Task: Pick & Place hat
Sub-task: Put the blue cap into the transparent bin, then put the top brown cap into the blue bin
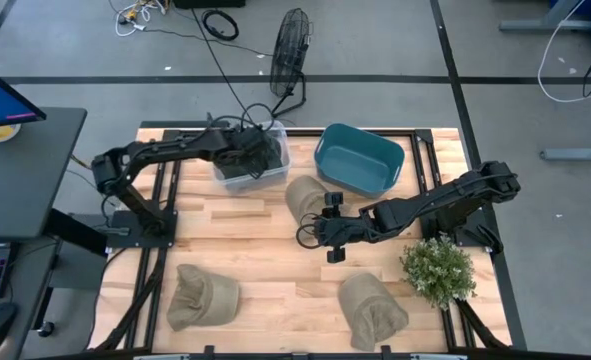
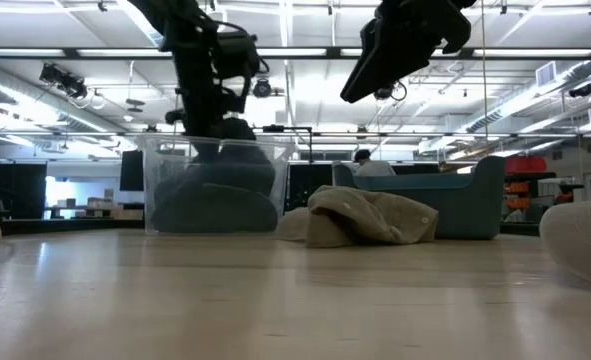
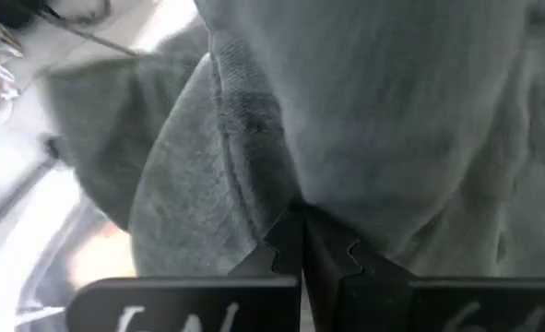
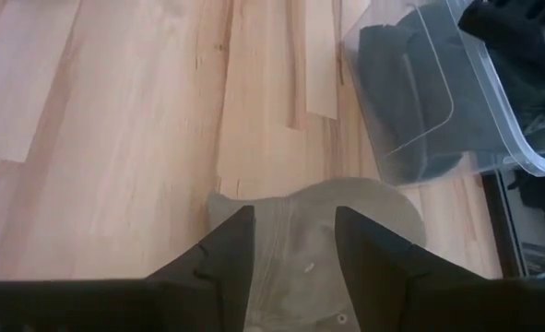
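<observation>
Hat (image 1: 305, 195), tan, limp cloth, lies beside teal bin (image 1: 359, 160); right gripper (image 1: 315, 232) hovers spread above it. Left gripper (image 3: 302, 263) is clenched on dark hat (image 3: 346, 120) in clear box (image 1: 251, 160), apparently. Pinch a fold.

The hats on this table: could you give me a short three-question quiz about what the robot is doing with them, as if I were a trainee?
1. True or false: the left hand is shut on a dark hat inside the clear bin.
2. How many tan hats lie on the table?
3. The open right hand hangs above: A) the blue tub; B) a tan hat; C) the plant.

Key: 1 true. 2 three: middle, front left, front right. 3 B.
</observation>
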